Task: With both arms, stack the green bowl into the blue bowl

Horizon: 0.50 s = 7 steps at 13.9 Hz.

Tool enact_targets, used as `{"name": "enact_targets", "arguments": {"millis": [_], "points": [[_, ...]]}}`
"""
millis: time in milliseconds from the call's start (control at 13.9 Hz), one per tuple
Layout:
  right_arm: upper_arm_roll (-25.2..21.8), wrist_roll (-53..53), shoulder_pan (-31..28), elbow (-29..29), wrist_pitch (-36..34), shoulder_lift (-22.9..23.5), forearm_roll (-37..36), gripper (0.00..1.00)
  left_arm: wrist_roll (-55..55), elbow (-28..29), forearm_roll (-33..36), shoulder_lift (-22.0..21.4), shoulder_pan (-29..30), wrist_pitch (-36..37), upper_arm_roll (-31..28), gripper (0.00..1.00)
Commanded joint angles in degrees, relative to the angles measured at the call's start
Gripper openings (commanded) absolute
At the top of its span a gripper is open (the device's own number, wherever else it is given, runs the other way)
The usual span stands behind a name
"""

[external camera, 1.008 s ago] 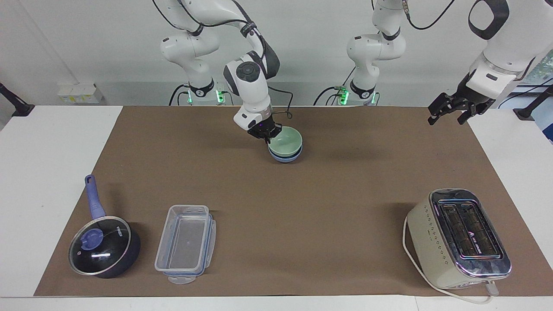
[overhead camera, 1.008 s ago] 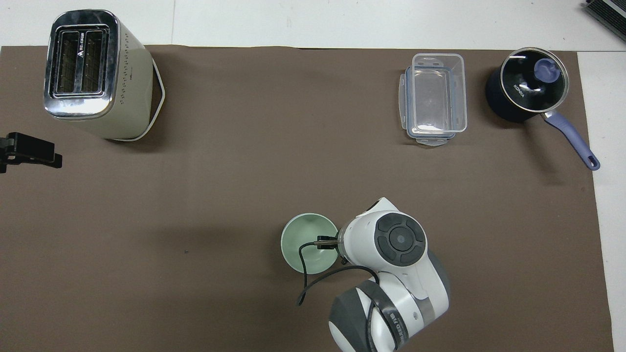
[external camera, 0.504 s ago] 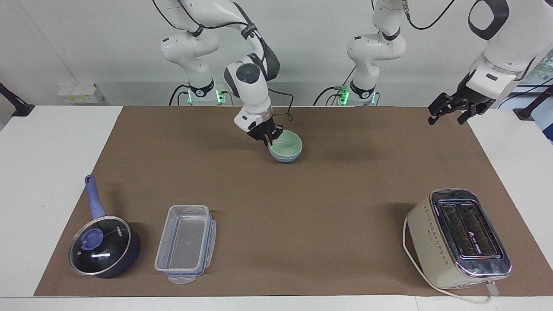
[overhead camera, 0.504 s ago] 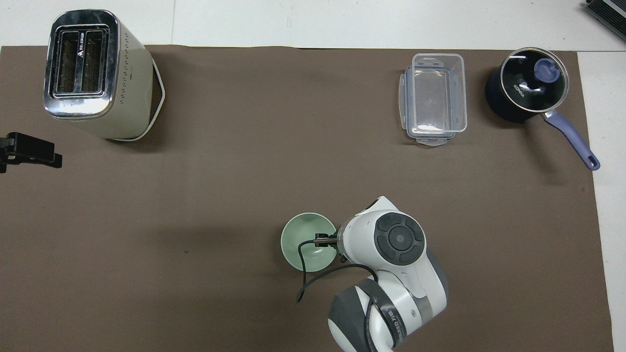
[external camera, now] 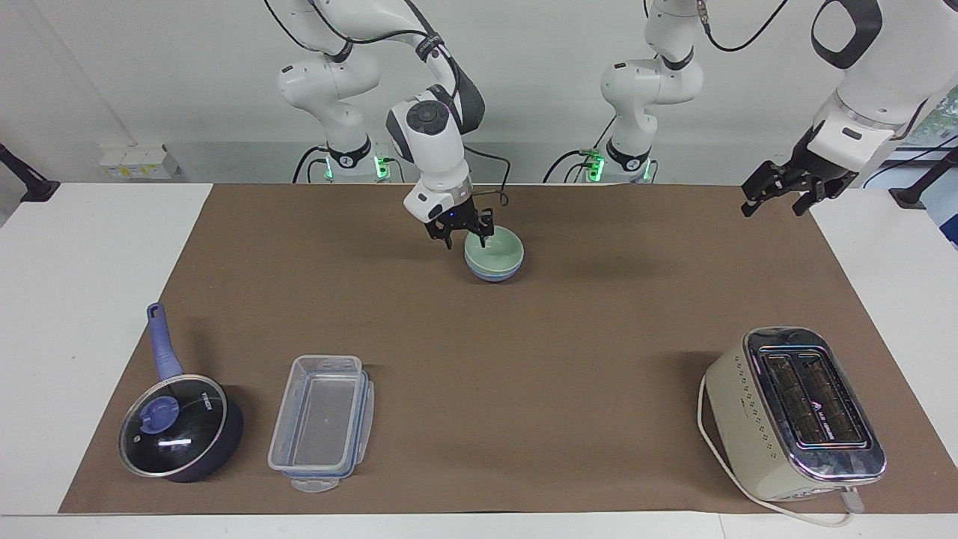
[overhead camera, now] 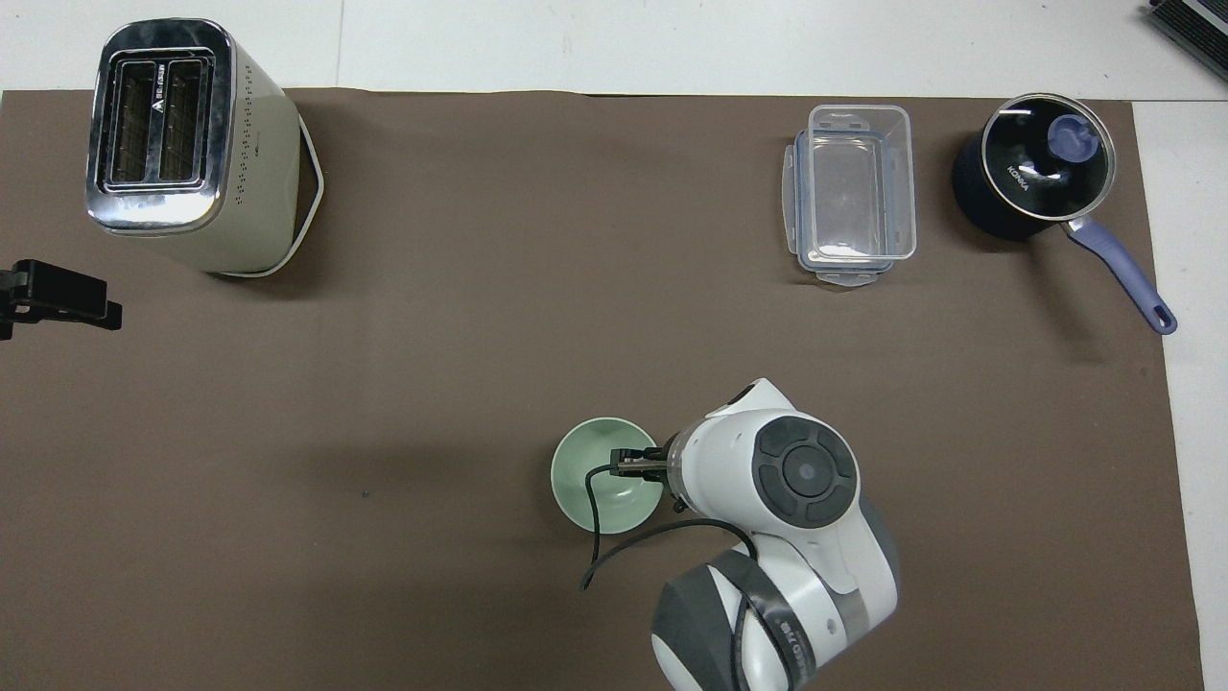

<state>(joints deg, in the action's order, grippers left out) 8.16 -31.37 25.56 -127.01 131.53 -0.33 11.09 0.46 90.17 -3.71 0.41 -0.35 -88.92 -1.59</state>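
- Green bowl (external camera: 495, 248) sits nested in blue bowl (external camera: 494, 272), near the robots' edge.
- Right gripper (external camera: 465, 234) above its rim, fingers released.
- Left gripper (external camera: 778, 198) waits, fingers spread.
- Pot lid (overhead camera: 1046, 157) reads "KONKA".

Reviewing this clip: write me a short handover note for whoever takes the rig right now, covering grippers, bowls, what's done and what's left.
Right gripper: open, just above the rim of the green bowl, holding nothing.
Left gripper: open, empty, waiting in the air over the mat's edge at the left arm's end of the table.
Bowls: the green bowl sits nested in the blue bowl, on the mat near the robots, about midway between the arms.
Done: the stack is made and released.
Left: lift the right gripper clear of the bowls and retract the arm.
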Motion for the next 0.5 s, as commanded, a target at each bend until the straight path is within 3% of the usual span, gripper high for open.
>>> {"name": "enact_targets", "arguments": {"millis": [0,216,432], "points": [[-0.16,-0.36,-4.09,0.01,-5.05,-5.45,0.25,1.0,0.42,-1.4,0.9,0.47,0.44,1.55,0.18,1.0],[-0.25,0.95,-10.68,0.97,-5.76,-8.36,-1.24,1.0,0.42,-1.4,0.9,0.47,0.44,1.46,0.18,1.0],[-0.25,4.81,-17.97,7.71,-12.59,-8.02,-4.75,1.0,0.42,-1.4,0.9,0.47,0.44,1.46,0.27,1.0]]}}
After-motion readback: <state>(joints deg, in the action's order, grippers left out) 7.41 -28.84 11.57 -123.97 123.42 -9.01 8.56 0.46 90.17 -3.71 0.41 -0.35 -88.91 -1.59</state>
